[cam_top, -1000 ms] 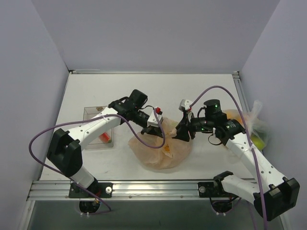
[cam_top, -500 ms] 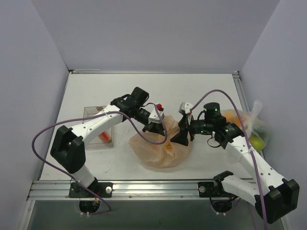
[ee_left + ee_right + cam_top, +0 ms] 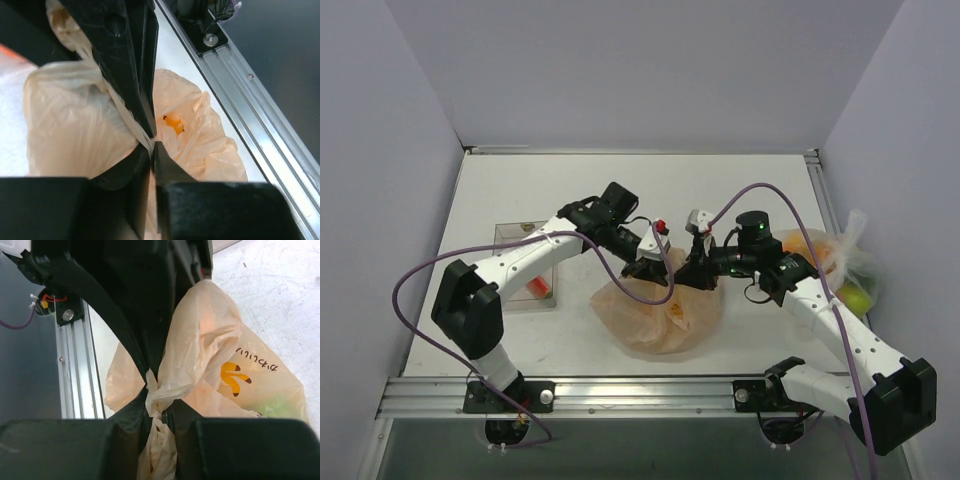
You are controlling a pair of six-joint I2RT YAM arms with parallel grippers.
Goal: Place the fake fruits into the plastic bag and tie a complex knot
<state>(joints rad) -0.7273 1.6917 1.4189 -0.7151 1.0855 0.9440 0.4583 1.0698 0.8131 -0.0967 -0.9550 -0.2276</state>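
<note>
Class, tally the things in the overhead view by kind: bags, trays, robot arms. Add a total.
Plastic bags: 2 (thin translucent peach-orange carrier bag, clear whitish bag)
Clear rectangular plastic tray: 1
Robot arms: 2 (left arm, right arm)
Total: 5

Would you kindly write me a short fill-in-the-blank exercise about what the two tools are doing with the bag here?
The left tool is ___ on a thin strip of the plastic bag. The right tool clamps the knot, so ___ tools hold the bag. The clear tray stands on the ___ arm's side.
Missing words: shut; both; left.
</note>
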